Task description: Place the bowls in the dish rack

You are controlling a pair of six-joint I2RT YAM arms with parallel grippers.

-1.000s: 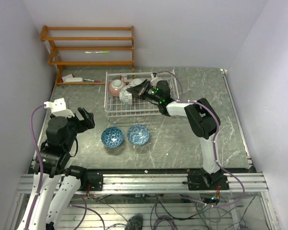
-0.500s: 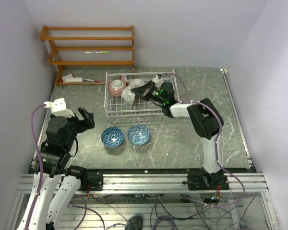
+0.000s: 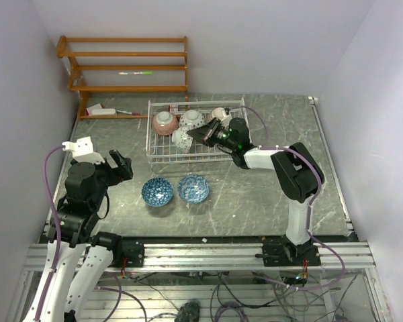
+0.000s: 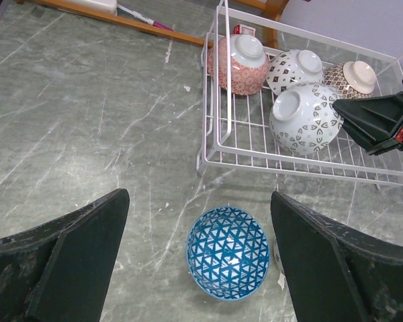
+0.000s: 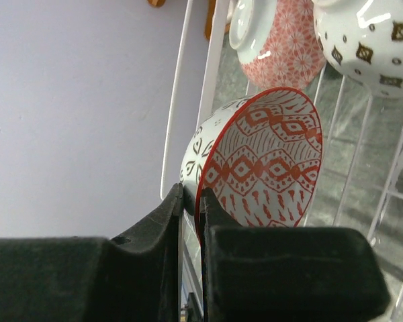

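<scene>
The white wire dish rack (image 3: 162,155) stands at the back centre. In it lie three upturned bowls: a red one (image 3: 163,122), a black-and-white one (image 3: 191,119) and a tan one (image 3: 219,113). My right gripper (image 3: 200,134) is shut on the rim of a white bowl with red patterns inside, tilted on its side inside the rack (image 5: 188,80); this bowl also shows in the left wrist view (image 4: 305,119). Two blue bowls (image 3: 157,191) (image 3: 193,188) sit upright on the table before the rack. My left gripper (image 4: 198,201) is open and empty above and to the left of the left blue bowl (image 4: 228,251).
An orange-brown wooden shelf unit (image 3: 127,67) stands at the back left, with a white box and pens (image 3: 104,111) on its lowest board. Walls close in on both sides. The table's metal rail (image 3: 201,251) runs along the near edge.
My right gripper has shifted a little right and nearer with the white bowl, its elbow swinging right. The left arm and the blue bowls have not moved.
</scene>
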